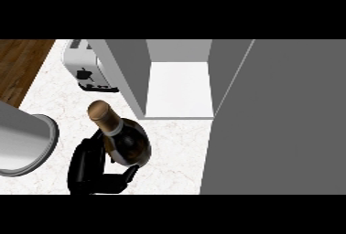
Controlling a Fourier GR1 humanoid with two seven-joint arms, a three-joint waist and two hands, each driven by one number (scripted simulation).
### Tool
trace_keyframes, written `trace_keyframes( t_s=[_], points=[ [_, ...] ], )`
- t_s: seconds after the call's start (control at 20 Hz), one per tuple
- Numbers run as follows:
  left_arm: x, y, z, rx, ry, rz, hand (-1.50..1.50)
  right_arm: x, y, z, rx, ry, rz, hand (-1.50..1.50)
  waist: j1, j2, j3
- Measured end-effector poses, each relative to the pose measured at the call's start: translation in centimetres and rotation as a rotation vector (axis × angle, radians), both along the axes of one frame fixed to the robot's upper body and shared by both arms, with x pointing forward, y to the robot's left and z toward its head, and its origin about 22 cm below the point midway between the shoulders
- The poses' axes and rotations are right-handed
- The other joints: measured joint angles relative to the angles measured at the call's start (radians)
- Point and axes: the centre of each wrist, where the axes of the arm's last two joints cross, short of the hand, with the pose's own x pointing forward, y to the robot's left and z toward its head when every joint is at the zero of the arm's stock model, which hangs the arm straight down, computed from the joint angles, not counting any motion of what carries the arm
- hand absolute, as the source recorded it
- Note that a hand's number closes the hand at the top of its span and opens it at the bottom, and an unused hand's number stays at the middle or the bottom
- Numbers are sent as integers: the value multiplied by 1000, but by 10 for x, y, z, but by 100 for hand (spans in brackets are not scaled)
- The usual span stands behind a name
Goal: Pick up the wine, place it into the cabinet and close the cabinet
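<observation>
A dark wine bottle (125,137) with a tan cork top is held up above the marble counter (175,146), its neck pointing to the upper left. My left hand (91,169) is curled round the bottle's lower body, thumb on the right side. The cabinet (179,87) stands just right of the bottle with its white inside showing. Its grey door (277,119) hangs open and fills the right side of the view. My right hand does not show.
A white toaster (88,66) sits at the back left beside the cabinet's left wall. A large grey round pot or bin (24,141) stands at the left edge. Dark wood (20,64) borders the counter at the upper left.
</observation>
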Motion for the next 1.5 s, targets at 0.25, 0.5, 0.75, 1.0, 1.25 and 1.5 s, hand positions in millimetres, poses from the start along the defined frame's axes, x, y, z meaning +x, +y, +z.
trace_keyframes(
  t_s=[0.25, 0.5, 0.75, 1.0, 1.25, 1.5],
  points=[
    [10, -26, 23, 10, -4, -12, 150, 0, -3, -1, -8, -6, -11, -150, -2, 1, 0],
    [33, -48, 41, 2, 0, -37, 150, 3, -7, -2, 6, -17, -23, -150, -3, 2, 0],
    [49, -74, 48, 25, 18, -25, 150, 0, -13, -3, -8, -26, -28, -150, -6, 2, 0],
    [71, -88, 47, 81, 12, 3, 150, 0, -23, -1, -46, -38, -44, -150, -7, 2, 0],
    [84, -98, 36, 144, 18, 24, 150, 2, -21, 3, -45, -38, -42, -150, -8, 3, 0],
    [94, -108, 23, 185, 37, 45, 150, 7, -27, 10, -55, -54, -64, -150, -9, 4, -1]
  ],
)
